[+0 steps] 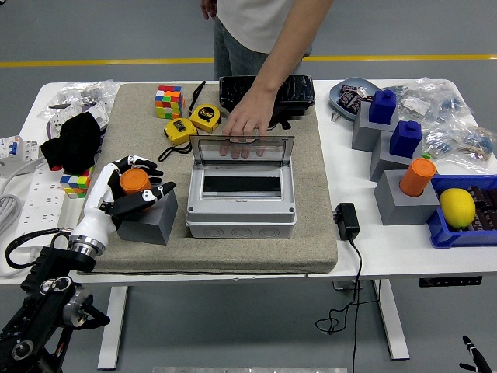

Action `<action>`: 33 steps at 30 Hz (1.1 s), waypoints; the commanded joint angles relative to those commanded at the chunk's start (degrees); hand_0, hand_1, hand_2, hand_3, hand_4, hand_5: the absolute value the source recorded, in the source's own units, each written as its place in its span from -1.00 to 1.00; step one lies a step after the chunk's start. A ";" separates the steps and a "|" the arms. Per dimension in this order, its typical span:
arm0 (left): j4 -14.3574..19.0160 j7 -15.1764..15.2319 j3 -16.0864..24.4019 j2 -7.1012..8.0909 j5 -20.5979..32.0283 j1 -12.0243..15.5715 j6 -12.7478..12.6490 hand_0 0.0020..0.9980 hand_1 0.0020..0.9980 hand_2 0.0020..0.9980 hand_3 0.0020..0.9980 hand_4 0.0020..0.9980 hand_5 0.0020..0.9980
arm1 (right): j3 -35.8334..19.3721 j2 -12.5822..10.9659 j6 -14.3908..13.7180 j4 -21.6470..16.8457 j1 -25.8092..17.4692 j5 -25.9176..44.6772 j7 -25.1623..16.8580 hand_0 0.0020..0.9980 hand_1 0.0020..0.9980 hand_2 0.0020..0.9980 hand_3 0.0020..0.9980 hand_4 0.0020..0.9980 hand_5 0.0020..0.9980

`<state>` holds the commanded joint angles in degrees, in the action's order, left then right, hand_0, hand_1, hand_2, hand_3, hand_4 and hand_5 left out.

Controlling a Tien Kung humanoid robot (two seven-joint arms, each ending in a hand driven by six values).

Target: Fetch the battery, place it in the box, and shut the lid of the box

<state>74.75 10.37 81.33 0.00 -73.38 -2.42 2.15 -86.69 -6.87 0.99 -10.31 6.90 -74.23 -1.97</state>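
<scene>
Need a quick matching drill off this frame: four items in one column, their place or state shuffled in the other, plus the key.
1. Orange cylindrical battery
2. Clear hinged lid of the grey plastic box
3. Yellow lemon
4. Black power adapter

A. in the blue bin
B. on bare white table, right of the mat
C. gripped by the left hand on a grey block
D. raised, a person's hand on its top edge

Pairs: 1-C, 2-D, 3-A, 4-B

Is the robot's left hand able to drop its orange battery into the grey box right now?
Not yet: the left hand holds the battery, the box is open, but the hand is still beside it.
</scene>
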 joint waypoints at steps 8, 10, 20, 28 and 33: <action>-0.42 0.01 -0.28 0.00 -0.52 -0.34 -0.05 -0.56 -0.14 -0.27 -0.31 1.00 -1.00 | -0.09 0.08 0.02 0.00 -0.01 -0.01 -0.01 0.76 0.59 0.53 0.58 1.00 1.00; -0.49 0.13 -0.47 0.00 -0.40 -0.43 -0.05 -0.56 -0.14 -0.27 -0.31 1.00 -1.00 | -0.08 0.07 0.02 0.00 0.02 0.02 -0.01 0.76 0.59 0.53 0.58 1.00 1.00; -1.14 0.37 -1.03 0.00 -0.58 -0.65 -0.07 -0.70 -0.74 -0.77 -0.77 1.00 -1.00 | -0.27 0.02 0.01 0.00 -0.01 -0.12 0.04 0.76 0.59 0.53 0.58 1.00 1.00; -2.14 1.14 -1.93 0.00 -0.50 -0.51 -1.51 -0.84 -0.92 -0.86 -0.84 1.00 -1.00 | -0.26 0.02 0.06 0.00 -0.15 -0.11 0.03 0.77 0.59 0.53 0.58 1.00 1.00; -2.26 1.57 -2.10 0.00 -0.23 -0.69 -3.16 -0.88 -0.97 -0.87 -0.85 1.00 -1.00 | -0.22 0.01 0.06 0.00 -0.14 -0.04 0.03 0.77 0.59 0.52 0.59 1.00 1.00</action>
<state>72.49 11.94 79.23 0.00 -73.61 -3.12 -1.01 -86.91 -6.86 1.04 -10.31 6.76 -74.27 -1.94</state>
